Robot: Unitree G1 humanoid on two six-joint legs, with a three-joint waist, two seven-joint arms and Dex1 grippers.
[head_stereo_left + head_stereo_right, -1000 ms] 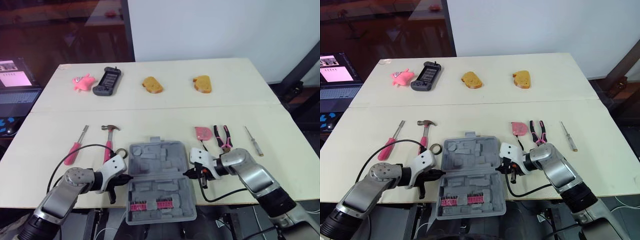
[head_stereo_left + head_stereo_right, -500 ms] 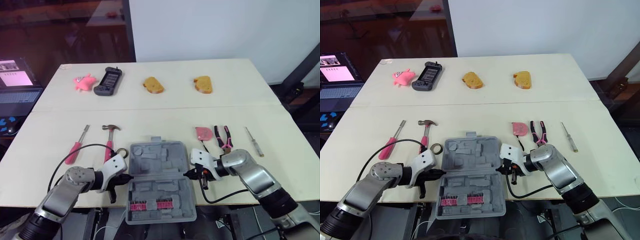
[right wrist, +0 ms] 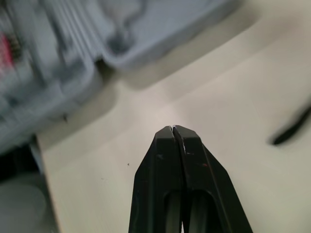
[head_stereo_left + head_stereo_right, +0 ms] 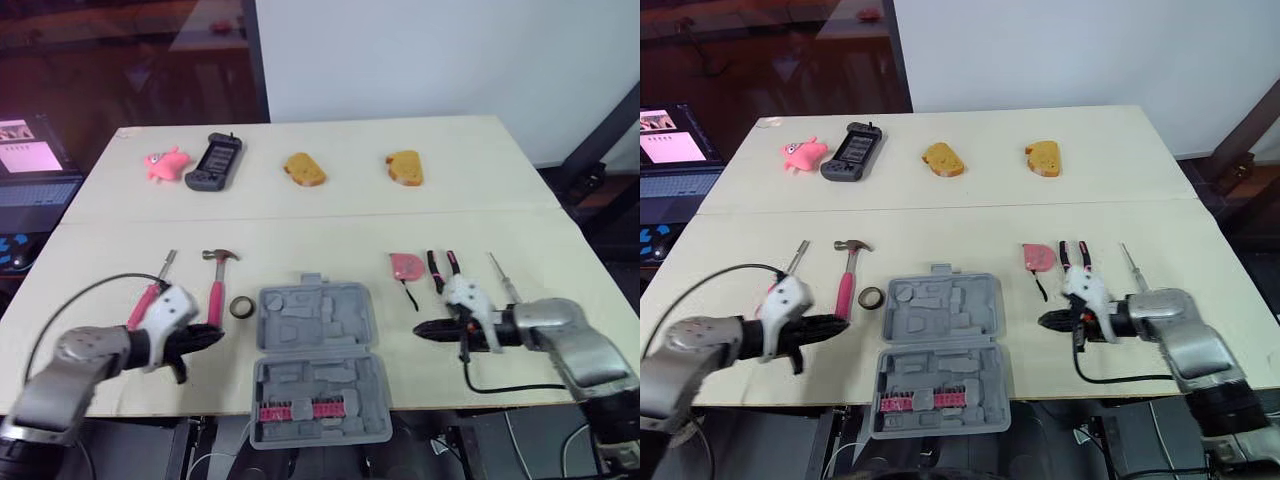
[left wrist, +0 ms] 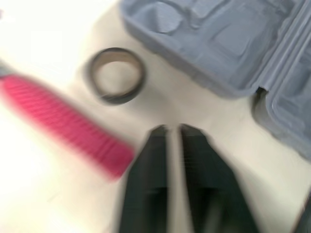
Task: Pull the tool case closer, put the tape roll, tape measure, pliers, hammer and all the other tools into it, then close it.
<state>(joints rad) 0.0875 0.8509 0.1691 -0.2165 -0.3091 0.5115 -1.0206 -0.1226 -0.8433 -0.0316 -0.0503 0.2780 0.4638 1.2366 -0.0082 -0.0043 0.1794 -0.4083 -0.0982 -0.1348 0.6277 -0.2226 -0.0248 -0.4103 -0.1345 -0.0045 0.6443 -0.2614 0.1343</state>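
Left end effector (image 5: pixel 170 130) nearly together and right end effector (image 3: pixel 173 128) fully together, both empty, either could nudge the open grey plastic tool case (image 4: pixel 318 322), apparently overhanging the cream worktop (image 4: pixel 500 215), off the near edge.

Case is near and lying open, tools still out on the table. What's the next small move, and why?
Probably open the left gripper wider and draw it back to the left, away from the tape roll. The roll lies on the table just ahead of that gripper, between the hammer handle and the open tool case, and its fingers stand almost together, too narrow for it.
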